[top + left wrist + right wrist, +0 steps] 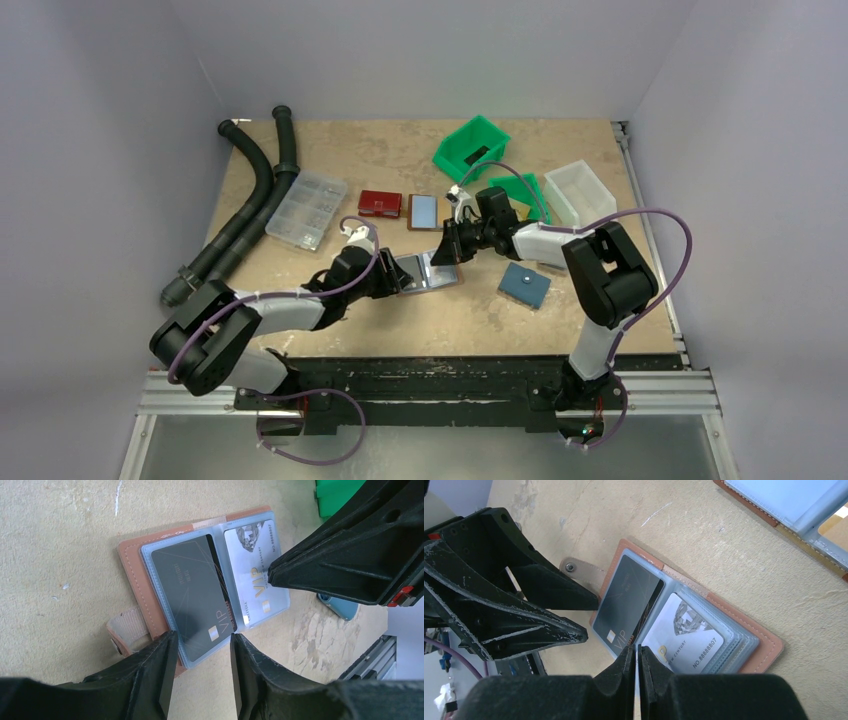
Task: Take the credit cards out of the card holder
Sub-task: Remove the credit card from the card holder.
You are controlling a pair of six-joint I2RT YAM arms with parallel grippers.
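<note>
The black card [192, 592] reads VIP, white card [255, 570] NO 88888807; left tool [202, 639] apart, right tool [635, 650] together.

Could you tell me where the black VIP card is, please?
The black VIP card lies mid-table in the open brown card holder, left of the white VIP card in the left wrist view.

Black hoses [250, 200], clear organizer box [307, 209], green bin [471, 147], blue pouch [525, 285]
</note>
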